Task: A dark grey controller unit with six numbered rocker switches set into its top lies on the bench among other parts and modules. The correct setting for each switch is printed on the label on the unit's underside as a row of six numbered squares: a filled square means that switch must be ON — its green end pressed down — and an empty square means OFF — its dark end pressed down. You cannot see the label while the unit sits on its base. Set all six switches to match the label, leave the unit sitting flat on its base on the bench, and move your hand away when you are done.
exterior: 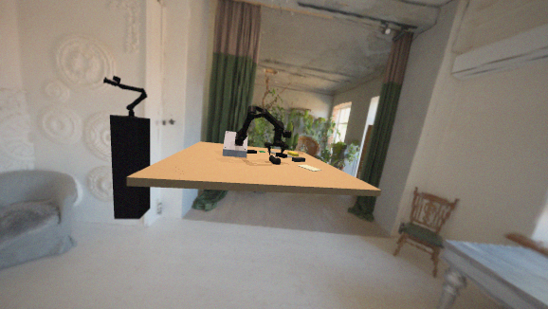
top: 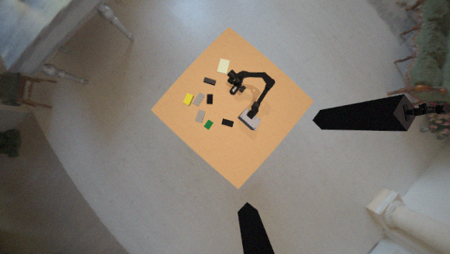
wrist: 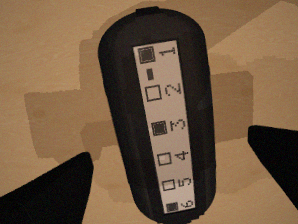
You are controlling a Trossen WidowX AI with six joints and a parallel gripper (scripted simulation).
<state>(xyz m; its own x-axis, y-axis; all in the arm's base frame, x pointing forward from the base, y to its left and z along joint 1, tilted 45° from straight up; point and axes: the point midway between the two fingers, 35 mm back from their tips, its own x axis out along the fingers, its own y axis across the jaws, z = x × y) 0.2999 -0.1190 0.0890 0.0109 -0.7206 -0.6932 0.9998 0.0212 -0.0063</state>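
The dark grey controller unit (top: 233,90) (exterior: 275,160) (wrist: 112,75) is upside down at the bench, its underside label (wrist: 159,112) facing up to the wrist camera. The label shows squares 1, 3 and 6 filled and squares 2, 4 and 5 empty, with a small dark bar between 1 and 2. The rocker switches are underneath and hidden. My gripper (wrist: 172,148) is open, its fingertips apart on either side of the unit, with gaps to both sides. In the top and exterior views the arm reaches down over the unit.
A pale sheet (top: 223,65) (exterior: 309,168) and a dark grey module (top: 209,81) (exterior: 299,159) lie near the unit. Further off are a yellow block (top: 188,99), grey blocks (top: 198,99) (top: 200,116), black modules (top: 209,99) (top: 227,122) and a green piece (top: 209,125). The arm stands on a light box (top: 254,124) (exterior: 234,153).
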